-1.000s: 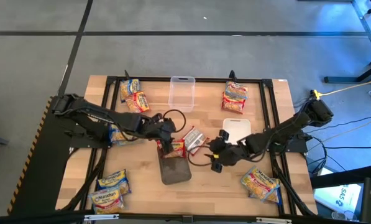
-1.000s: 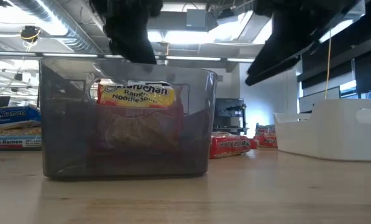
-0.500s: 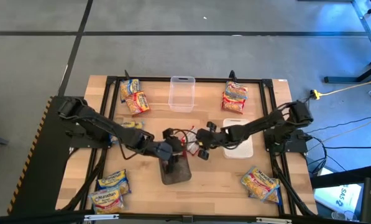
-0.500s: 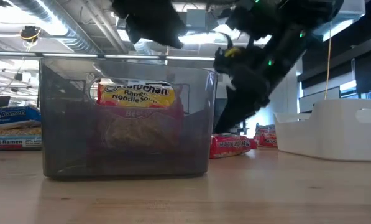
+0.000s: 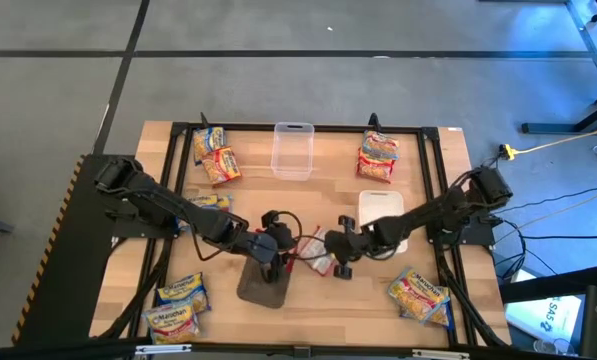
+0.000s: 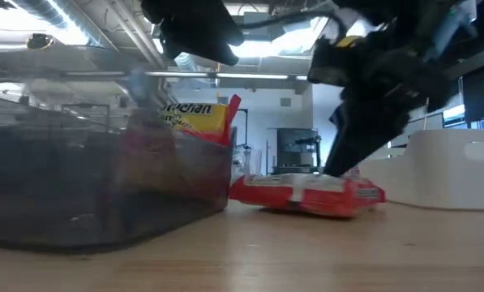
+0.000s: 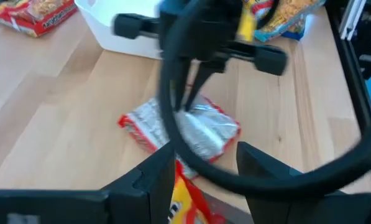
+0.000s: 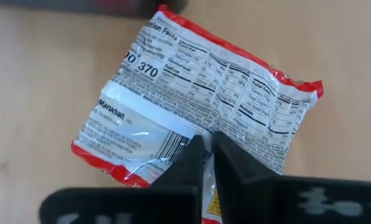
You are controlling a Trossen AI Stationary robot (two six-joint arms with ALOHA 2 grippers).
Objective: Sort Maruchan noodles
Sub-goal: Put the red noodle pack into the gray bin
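High view: grey bin (image 5: 261, 283) near-centre, red packet inside; left gripper (image 5: 275, 252) over it, fingers spread. Clear tub (image 5: 292, 150) far centre; white tray (image 5: 380, 207) right.
Low view: bin now slid left, closer to camera; loose red packet (image 6: 306, 193) on table beside it.
Right wrist view: right gripper (image 8: 206, 155) pressed together, pinching loose packet's edge, nutrition-facts side up.

Overhead on a wooden table (image 5: 308, 310), two dark arms meet at the centre — the left gripper (image 5: 274, 258) over a grey bin (image 5: 258, 287), the right gripper (image 5: 330, 252) at a red-edged noodle packet (image 5: 316, 256).
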